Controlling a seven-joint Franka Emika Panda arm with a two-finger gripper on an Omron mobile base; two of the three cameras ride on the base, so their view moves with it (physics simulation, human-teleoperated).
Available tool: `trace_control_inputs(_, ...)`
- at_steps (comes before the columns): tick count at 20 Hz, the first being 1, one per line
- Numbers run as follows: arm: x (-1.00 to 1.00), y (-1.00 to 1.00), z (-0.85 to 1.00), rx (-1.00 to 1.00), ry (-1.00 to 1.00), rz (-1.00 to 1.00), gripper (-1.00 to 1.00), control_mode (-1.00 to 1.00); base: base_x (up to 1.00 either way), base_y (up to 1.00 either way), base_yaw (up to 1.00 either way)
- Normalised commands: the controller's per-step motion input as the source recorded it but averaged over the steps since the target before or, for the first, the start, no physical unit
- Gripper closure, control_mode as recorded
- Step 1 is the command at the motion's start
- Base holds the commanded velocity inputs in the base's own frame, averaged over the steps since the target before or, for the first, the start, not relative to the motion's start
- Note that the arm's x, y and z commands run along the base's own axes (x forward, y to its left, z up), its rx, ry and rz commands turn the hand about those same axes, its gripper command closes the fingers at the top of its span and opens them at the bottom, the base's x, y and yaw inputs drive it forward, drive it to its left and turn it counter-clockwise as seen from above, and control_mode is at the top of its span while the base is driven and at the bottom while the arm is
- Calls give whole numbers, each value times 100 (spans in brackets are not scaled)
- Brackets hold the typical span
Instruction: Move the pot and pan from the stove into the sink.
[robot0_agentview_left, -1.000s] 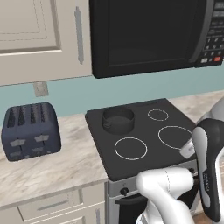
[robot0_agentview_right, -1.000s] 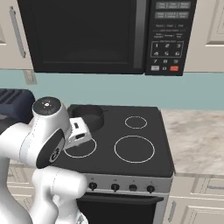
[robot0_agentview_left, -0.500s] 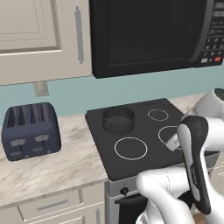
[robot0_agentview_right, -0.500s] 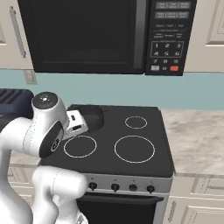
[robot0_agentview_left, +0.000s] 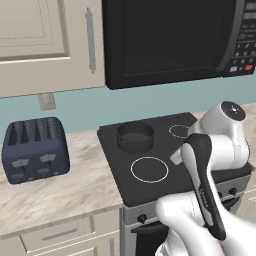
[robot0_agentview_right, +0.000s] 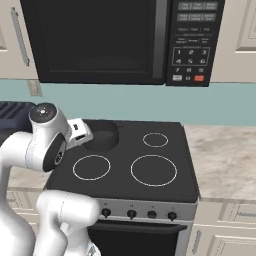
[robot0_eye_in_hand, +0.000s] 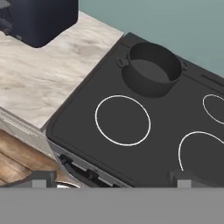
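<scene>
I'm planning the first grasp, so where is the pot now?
The pot sits on the stove's back-left burner, nearest the toaster side, under the microwave.

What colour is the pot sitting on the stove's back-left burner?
Dark grey and matte: the pot shows best in the hand view, on the black stove.

No readable text, microwave keypad (robot0_agentview_right: 191, 50) buttons too blurred to make out

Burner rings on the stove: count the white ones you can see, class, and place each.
3: front left, front right, back right. The pot sits at back left and may hide a fourth.
</scene>
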Motion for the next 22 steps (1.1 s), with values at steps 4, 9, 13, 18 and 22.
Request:
trace_control_inputs(4,51,29,-1,0,-4,0,-100,-100,0,0,0)
trace_control_inputs(9,63,32,-3,0,-3,0,-100,-100,0,0,0)
trace_control_inputs(13,49,30,-6,-1,-4,0,-100,-100,0,0,0)
trace_control_inputs(18,9,8,-5,-2,0,0,-100,-100,0,0,0)
trace_control_inputs(22,8,0,-16,-4,1,0,-100,-100,0,0,0)
